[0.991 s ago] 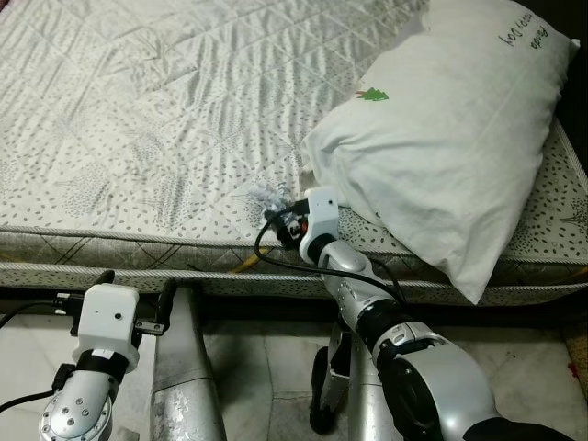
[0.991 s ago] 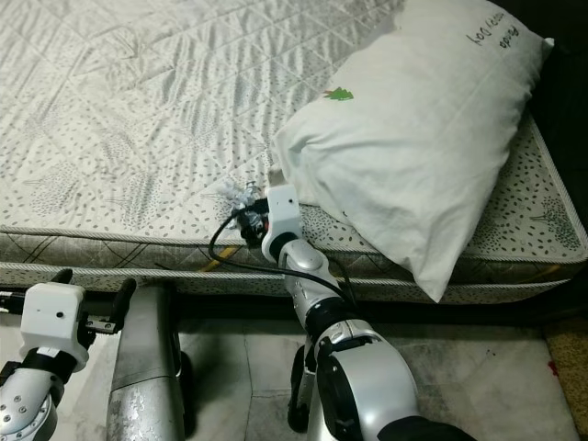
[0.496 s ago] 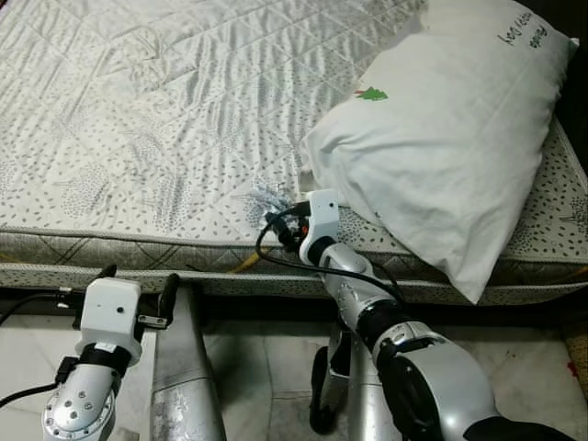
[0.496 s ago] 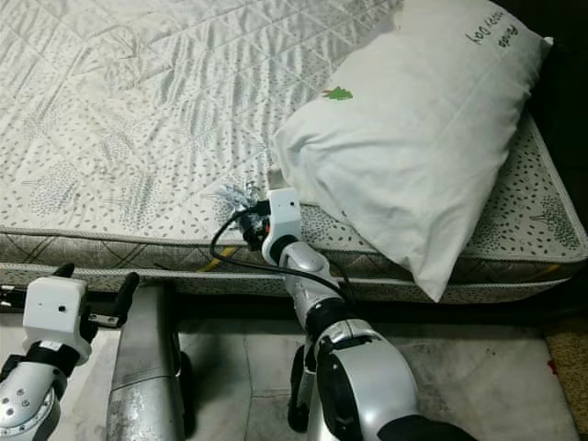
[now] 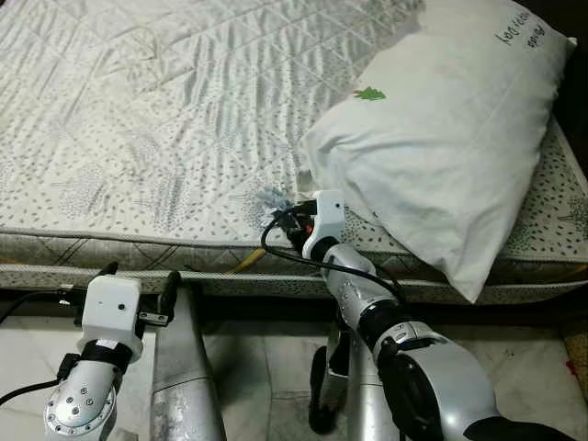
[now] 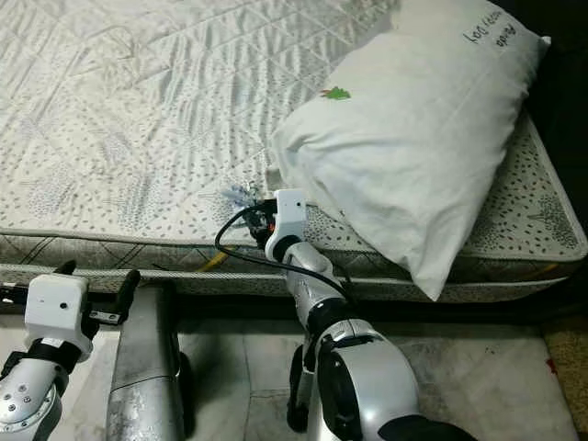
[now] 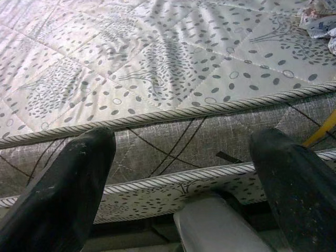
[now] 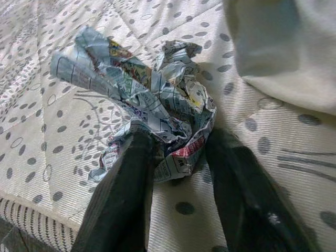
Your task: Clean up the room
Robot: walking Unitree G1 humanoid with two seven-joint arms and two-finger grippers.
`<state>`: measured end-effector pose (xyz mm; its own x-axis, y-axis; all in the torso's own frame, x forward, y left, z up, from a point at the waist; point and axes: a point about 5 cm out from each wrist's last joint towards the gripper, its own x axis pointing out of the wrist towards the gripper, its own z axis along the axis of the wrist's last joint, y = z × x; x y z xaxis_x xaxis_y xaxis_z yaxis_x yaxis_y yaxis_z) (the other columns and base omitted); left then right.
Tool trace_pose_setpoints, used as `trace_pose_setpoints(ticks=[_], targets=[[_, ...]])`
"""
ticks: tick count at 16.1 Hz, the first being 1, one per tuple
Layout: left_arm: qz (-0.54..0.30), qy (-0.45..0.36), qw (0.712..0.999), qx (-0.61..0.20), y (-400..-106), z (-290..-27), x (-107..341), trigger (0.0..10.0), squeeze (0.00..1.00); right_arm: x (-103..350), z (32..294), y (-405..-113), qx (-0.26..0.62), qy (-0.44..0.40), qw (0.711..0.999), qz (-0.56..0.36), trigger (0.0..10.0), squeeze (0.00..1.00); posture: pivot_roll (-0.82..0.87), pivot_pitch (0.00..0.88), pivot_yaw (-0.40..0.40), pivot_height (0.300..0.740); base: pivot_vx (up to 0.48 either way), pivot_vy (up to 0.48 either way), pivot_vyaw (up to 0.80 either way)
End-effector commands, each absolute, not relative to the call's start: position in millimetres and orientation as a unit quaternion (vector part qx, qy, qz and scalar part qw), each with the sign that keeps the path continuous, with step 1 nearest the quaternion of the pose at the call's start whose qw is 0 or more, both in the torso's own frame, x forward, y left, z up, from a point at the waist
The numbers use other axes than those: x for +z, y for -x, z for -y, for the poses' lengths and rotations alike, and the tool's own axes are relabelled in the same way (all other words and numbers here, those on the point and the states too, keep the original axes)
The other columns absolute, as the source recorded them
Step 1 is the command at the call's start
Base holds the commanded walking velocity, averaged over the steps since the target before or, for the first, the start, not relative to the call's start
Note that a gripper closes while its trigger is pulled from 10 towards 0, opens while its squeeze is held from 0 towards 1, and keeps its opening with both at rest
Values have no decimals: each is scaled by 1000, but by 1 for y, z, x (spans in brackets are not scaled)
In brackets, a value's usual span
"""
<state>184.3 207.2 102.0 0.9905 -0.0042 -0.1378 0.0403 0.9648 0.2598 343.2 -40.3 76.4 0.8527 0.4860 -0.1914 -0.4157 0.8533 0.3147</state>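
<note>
A crumpled wad of printed newspaper lies on the grey-patterned mattress, close to its near edge and just left of the white pillow's lower corner. My right gripper reaches over the mattress edge. Its two black fingers are drawn in against the near end of the wad, one on each side. In the left eye view the paper shows just beyond that wrist. My left gripper hangs low in front of the mattress side, open with nothing between its fingers.
The pillow rests on the mattress's right part and overhangs the near edge. A yellow strap sticks out along the mattress side. Pale floor tiles lie below, with my silver leg between the arms.
My right gripper was already at the paper wad and has barely moved, and its fingers are around the wad. The left arm has barely moved.
</note>
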Motion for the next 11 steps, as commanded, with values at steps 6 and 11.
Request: trace_pose_setpoints(ticks=[6, 11], targets=[[-77, -137, 988, -13, -186, -208, 97, 10000, 0, 90, 1, -340, 263, -184, 938, -129, 0, 0, 259, 209, -78, 504, 0, 0, 0], [-70, -138, 988, -16, -193, -208, 98, 10000, 0, 87, 36, -348, 222, -176, 952, -116, 0, 0, 241, 179, -77, 504, 0, 0, 0]])
